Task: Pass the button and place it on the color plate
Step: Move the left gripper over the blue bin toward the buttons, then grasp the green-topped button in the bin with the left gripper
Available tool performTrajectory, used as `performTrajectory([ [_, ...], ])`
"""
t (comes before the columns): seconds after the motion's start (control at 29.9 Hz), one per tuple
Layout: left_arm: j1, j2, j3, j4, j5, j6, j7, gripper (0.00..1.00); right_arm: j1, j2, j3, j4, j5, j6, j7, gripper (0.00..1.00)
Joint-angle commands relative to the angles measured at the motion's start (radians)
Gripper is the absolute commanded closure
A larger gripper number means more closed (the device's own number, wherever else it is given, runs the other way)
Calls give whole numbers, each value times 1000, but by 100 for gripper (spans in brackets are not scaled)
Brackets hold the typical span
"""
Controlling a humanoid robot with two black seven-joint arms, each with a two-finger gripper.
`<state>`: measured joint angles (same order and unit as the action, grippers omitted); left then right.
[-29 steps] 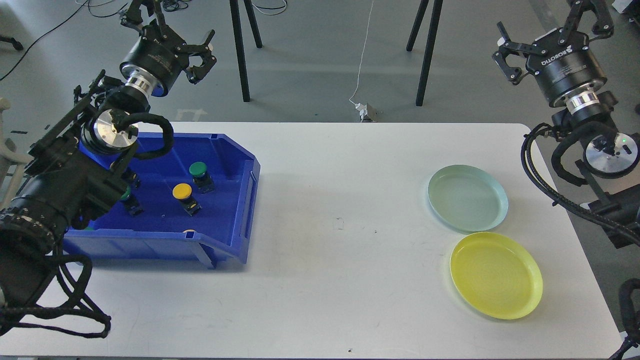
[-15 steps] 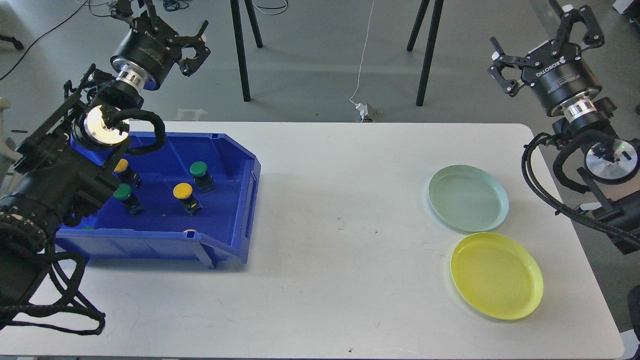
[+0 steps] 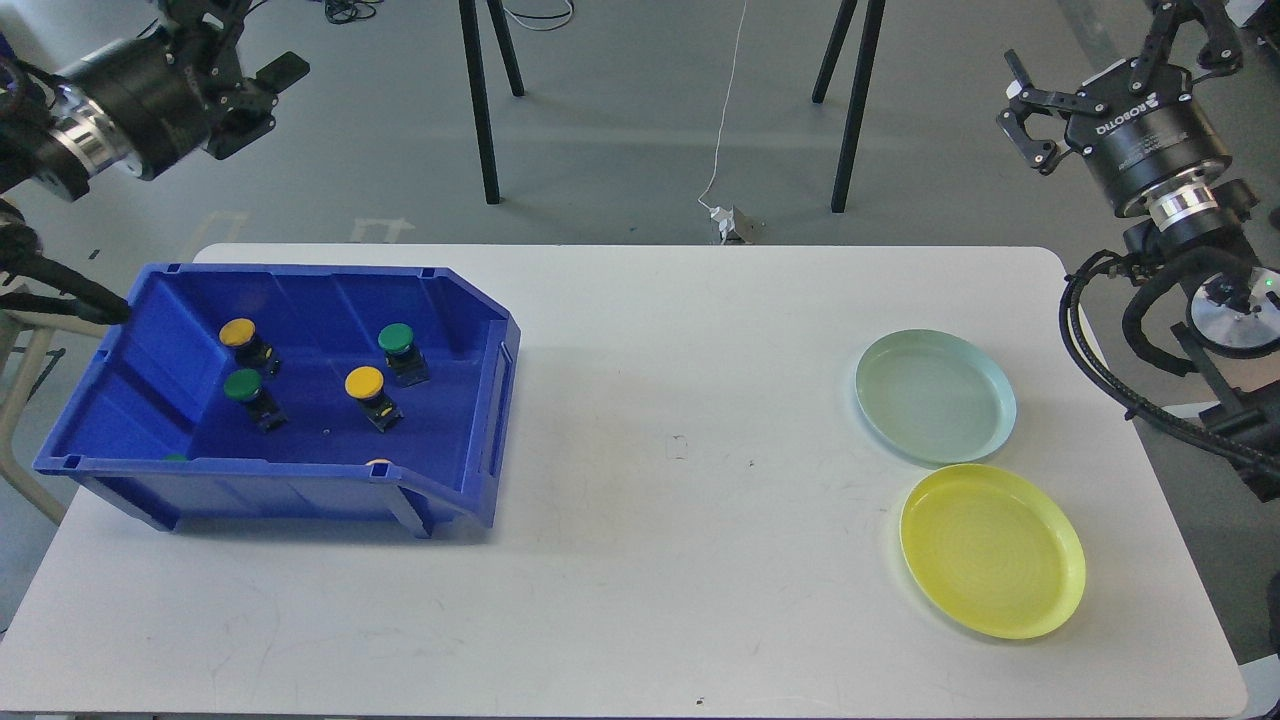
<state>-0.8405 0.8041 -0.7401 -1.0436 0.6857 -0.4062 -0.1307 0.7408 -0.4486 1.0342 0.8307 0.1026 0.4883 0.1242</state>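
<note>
While the blue bin is holding at least six push buttons, three yellow-capped and three green-capped, both arms are hovering clear. The left gripper's spread is indiscernible; the right gripper is standing wide, empty. The yellow plate is lying well right of the bin.

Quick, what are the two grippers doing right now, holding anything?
Left gripper: cannot tell if open or shut; nothing visibly held.
Right gripper: open, empty.

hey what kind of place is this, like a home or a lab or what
Most likely a robotics lab or test room: a bare white table on a grey concrete floor, black tripod legs and loose cables behind it, and a blue parts bin of push buttons.
</note>
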Motion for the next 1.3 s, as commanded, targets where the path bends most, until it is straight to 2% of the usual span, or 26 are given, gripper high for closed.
performTrajectory([
  [0.0,37,99,30,-45,216,-13,-1,7,-12,-13,0,65,-1,-8,-3,0],
  [0.13,50,200,122,-99,435,-17,-4,8,-18,-36,3,91,-1,-10,-2,0],
  [0.27,50,222,234,-101,631,-3,-4,8,-18,-36,4,91,-1,-4,2,0],
  [0.33,54,211,258,-90,743,33,-4,13,-18,-36,3,91,-1,-2,2,0],
  [0.4,57,205,281,-81,834,110,-3,20,-18,-36,3,91,-1,0,2,0],
  [0.47,83,193,350,-58,889,167,0,20,-18,-36,3,91,-1,0,2,0],
  [0.6,93,179,455,5,911,191,0,19,-18,-35,4,91,-1,-5,3,0],
  [0.87,95,67,476,163,977,193,-23,19,-24,-36,4,85,-1,-8,5,0],
  [1.27,119,21,478,197,977,193,-32,18,-26,-30,-2,82,-4,-11,5,0],
])
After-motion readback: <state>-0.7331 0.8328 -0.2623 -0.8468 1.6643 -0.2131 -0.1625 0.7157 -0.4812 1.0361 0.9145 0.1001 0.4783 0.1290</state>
